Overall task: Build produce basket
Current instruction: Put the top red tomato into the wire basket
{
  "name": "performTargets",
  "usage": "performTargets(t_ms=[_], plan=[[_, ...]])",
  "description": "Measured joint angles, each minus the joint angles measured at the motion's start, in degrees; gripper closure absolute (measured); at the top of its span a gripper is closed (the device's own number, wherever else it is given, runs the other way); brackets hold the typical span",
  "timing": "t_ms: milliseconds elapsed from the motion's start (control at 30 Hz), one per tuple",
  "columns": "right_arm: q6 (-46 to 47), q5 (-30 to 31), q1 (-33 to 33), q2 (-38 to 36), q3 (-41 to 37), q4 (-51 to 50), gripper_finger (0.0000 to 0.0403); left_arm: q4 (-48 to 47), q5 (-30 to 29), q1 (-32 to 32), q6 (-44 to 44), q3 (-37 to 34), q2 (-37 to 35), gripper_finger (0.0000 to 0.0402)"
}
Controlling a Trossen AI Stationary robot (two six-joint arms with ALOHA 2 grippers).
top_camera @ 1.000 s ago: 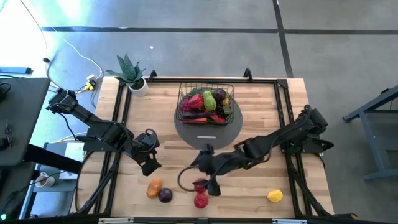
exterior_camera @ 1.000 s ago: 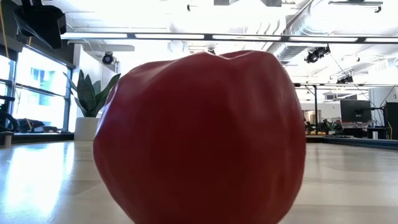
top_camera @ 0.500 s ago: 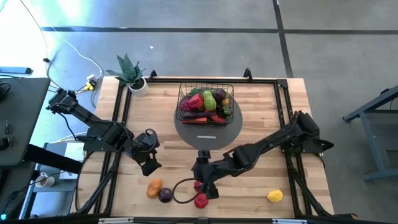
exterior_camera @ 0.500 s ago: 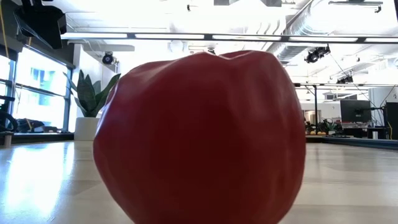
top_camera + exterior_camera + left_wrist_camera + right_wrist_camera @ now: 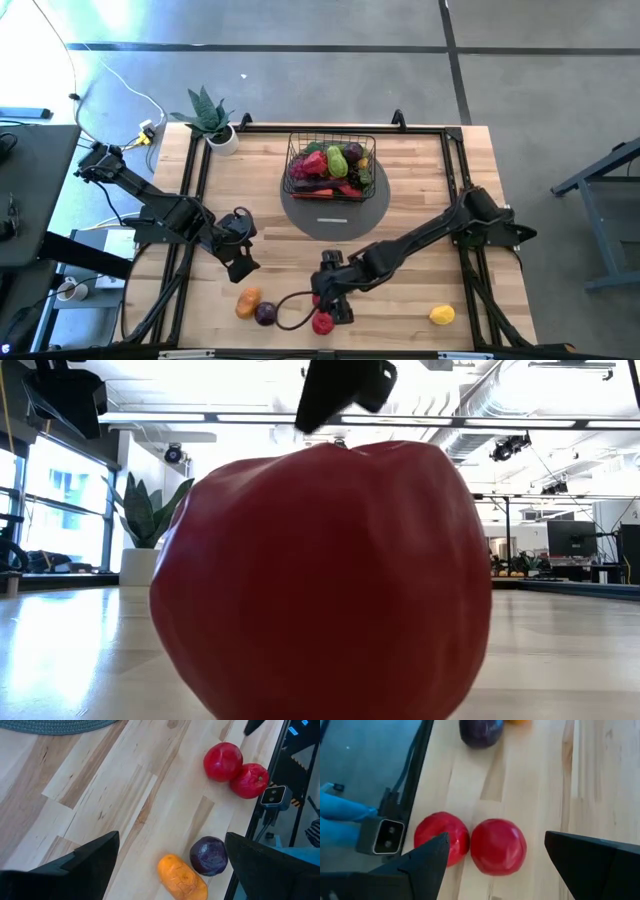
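Wooden table [image 5: 400, 200], right claw [image 5: 330, 300] open above two round red fruits [image 5: 497, 845], empty

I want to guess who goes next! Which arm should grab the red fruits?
Probably the right. Its open right hand hangs just over the two red fruits near the table's front edge. The left hand waits farther off, nearer the orange piece.

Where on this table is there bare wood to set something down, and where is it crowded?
Bare wood lies right of the round grey mat, toward the yellow fruit, and between the potted plant and the idle left gripper. The front edge is crowded: orange, purple and two red fruits under the right gripper, jaws open. The black wire basket is full.
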Motion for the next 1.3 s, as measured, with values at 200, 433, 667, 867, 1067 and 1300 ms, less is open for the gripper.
performTargets(t_ms=[200,433,667,867,1067,1300], plan=[[0.2,1.1,0.0,2.5,0.0,-0.3,0.0093,0.0,0.0,0.0,0.0,0.0,0.0,0.0048],[0.6,0.6,0.0,5.1,0.0,-0.2,0.0093,0.0,0.0,0.0,0.6,0.0,0.0,0.0048],[2.4,0.4,-0.1,6.6,0.0,-0.2,0.0093,0.0,0.0,0.0,0.6,0.0,0.0,0.0048],[2.6,-0.4,-0.2,7.8,0.0,0.1,0.0093,0.0,0.0,0.0,0.6,0.0,0.0,0.0048],[3.4,-1.1,-0.9,9.0,0.0,0.4,0.0093,0.0,0.0,0.0,0.6,0.0,0.0,0.0048],[3.4,-1.3,-1.6,9.7,0.0,1.1,0.0093,-0.1,0.0,0.0,0.6,0.0,0.0,0.0048]])
